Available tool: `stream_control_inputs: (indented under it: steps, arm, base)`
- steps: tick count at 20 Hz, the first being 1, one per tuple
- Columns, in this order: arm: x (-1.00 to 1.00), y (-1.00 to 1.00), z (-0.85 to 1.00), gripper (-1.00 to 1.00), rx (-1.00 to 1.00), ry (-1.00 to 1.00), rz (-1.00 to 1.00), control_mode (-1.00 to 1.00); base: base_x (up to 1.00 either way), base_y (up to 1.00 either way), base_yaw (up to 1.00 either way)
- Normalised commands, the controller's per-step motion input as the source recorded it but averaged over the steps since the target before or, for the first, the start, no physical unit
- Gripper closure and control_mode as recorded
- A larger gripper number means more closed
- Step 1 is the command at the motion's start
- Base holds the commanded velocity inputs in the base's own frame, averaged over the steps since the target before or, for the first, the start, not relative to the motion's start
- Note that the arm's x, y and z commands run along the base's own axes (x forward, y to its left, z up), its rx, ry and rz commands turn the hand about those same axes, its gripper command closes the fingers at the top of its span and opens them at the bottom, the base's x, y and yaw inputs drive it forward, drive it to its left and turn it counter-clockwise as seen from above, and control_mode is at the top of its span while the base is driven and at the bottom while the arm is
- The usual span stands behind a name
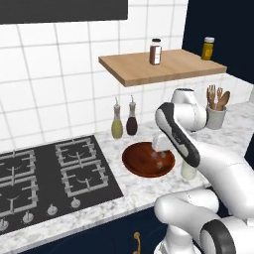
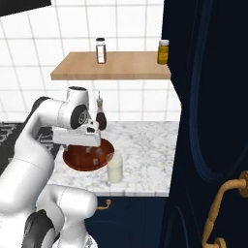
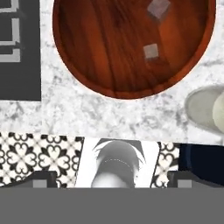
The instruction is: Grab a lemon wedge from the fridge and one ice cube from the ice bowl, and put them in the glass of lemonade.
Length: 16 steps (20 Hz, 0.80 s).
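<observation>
1. The tool (image 2: pixel 92 149) hangs above the bowl (image 1: pixel 133 161) with its jaws spread wide and nothing between them; in the hand view its fingertips (image 3: pixel 42 183) are apart and bare.
2. The bowl sits on the counter (image 2: pixel 145 140) near the front edge, between the hob (image 1: pixel 49 173) and the glass (image 2: pixel 115 168). The hand view shows two ice cubes in it; the nearer cube (image 3: pixel 151 51) lies towards the side facing the glass, and the tool is not yet down to it.
3. The glass stands just beside the bowl, close to the counter's front edge, holding pale liquid. I cannot tell whether a wedge or a cube is already inside it; none is visible.
4. No lemon wedge can be seen, and the fridge is not in the views, so whether that half is done cannot be judged.
5. Judgement: the ice step is at its approach stage. Left to do at least: lower onto one cube, close on it, carry it over to the glass and drop it in.
</observation>
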Motion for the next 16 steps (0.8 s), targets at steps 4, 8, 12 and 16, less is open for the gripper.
stream_control_inputs:
  steps: [4, 8, 12, 16]
  arm:
    - [0.87, 0.00, -0.35, -1.00, -0.16, 0.10, 0.34, -1.00]
    - [0.81, 0.00, -0.55, -1.00, -0.07, 0.02, 0.23, -1.00]
    - [0.49, -0.04, -0.74, -1.00, 0.04, 0.07, -0.01, -1.00]
    - [0.37, 0.00, -0.30, -1.00, 0.03, 0.05, -0.08, -1.00]
  base:
    - [0.00, 0.00, 0.00]
    - [0.00, 0.00, 0.00]
    - [0.00, 0.00, 0.00]
    - [0.00, 0.00, 0.00]
